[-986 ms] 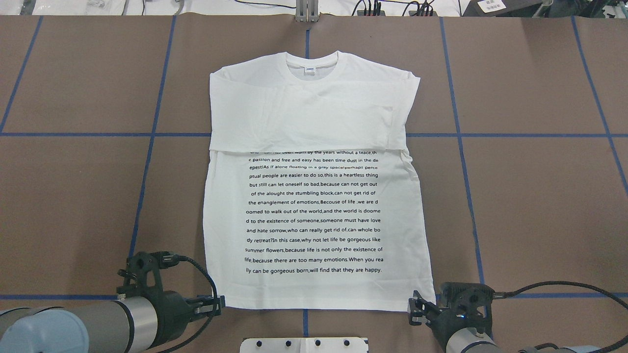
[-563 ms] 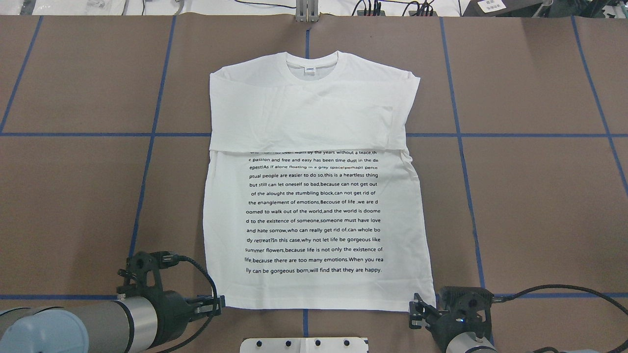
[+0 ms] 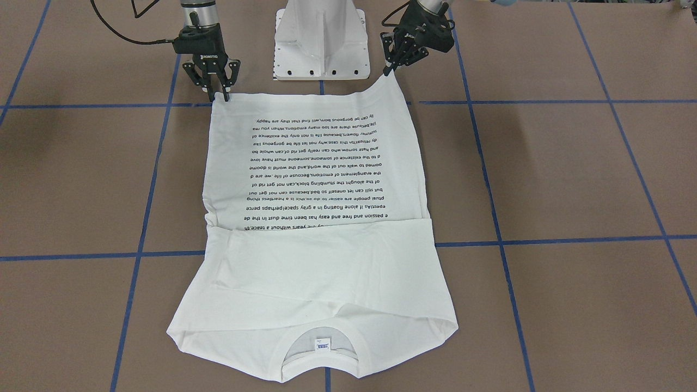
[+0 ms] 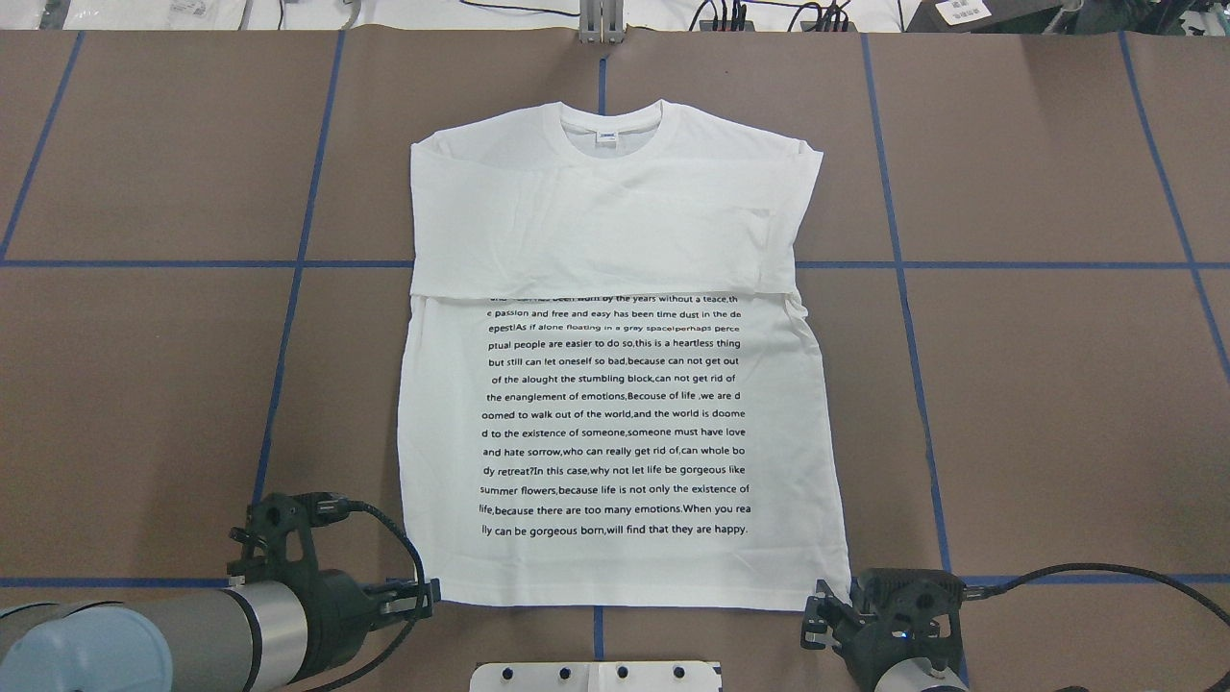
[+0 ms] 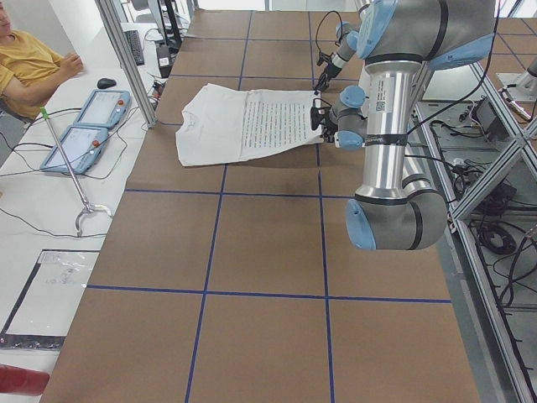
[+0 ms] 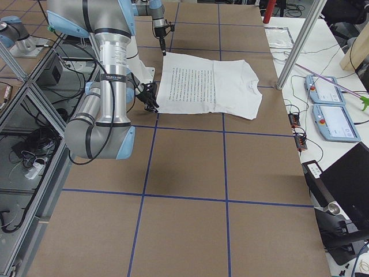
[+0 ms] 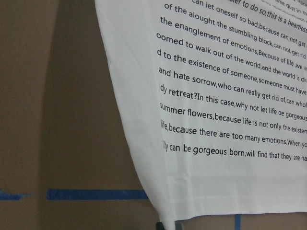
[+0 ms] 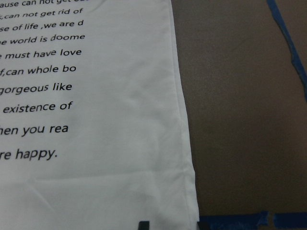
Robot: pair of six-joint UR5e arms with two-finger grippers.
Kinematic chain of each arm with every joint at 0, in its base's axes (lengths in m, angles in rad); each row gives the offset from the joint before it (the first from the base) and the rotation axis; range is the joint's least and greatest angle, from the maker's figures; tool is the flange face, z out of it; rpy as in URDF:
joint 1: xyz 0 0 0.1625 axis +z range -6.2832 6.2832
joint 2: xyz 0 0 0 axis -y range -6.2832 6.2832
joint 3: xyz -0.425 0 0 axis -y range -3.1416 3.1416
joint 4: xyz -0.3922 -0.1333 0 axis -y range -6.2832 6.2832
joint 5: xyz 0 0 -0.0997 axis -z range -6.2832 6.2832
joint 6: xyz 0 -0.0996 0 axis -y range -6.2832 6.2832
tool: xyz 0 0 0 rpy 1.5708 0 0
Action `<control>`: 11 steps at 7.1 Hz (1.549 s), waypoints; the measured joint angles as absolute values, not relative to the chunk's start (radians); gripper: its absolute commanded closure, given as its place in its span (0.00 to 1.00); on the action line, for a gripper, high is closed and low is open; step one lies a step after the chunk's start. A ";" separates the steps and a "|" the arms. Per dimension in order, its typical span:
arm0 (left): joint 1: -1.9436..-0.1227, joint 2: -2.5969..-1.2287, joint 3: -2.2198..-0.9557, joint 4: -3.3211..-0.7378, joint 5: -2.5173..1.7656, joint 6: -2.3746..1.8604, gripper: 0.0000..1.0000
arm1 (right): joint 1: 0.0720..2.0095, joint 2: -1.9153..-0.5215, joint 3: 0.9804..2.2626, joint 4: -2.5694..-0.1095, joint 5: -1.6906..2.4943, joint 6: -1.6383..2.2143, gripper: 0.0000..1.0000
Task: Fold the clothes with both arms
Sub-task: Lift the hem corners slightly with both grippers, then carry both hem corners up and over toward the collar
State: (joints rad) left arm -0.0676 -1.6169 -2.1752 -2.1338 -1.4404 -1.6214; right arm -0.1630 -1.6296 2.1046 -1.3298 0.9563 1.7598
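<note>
Reference: white pedestal base (image 4: 596, 676) at the near edge of the table (image 4: 1057, 404), overhead view.

Left of base: the left gripper (image 4: 432, 592) is held above the table, tilted a little from straight down, with its tips pointing in toward the base side. Its fingers are pinched together on one hem corner of the T-shirt (image 4: 615, 356). In the front-facing view that corner is drawn up into a small peak between them. In the left wrist view the fabric corner runs down to the fingertips at the bottom edge.

Straight beyond base: the T-shirt lies flat, print side up. Its hem is just beyond the base and its collar (image 4: 612, 120) is at the end farthest from the base. The text block (image 4: 615, 423) fills the half nearer the base. A plain white folded-over band (image 4: 605, 221) covers the far half and cuts off the top text line. The neck label (image 4: 606, 136) is visible inside the collar.

Right of base: the right gripper (image 4: 812, 620) is at the other hem corner. In the front-facing view its fingers slant toward each other over the corner. The right wrist view shows only one black fingertip on the cloth. It is still closing and not yet clamped on the fabric.
</note>
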 measured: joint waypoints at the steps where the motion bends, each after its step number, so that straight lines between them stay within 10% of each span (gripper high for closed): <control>1: -0.068 -1.617 -2.175 -2.134 -1.440 -1.621 1.00 | -0.166 -1.630 2.105 -1.330 0.954 1.759 1.00; 5: -0.068 -1.615 -2.191 -2.133 -1.441 -1.620 1.00 | -0.163 -1.634 2.150 -1.346 0.958 1.757 1.00; 11: -0.169 -1.613 -2.651 -1.695 -1.655 -1.585 1.00 | 0.037 -1.455 2.732 -2.025 1.345 1.703 1.00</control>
State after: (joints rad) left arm -0.1692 -1.6135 -2.6514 -1.6947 -1.6550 -1.5851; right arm 0.0370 -1.4552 2.7316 -2.0249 1.3454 1.7035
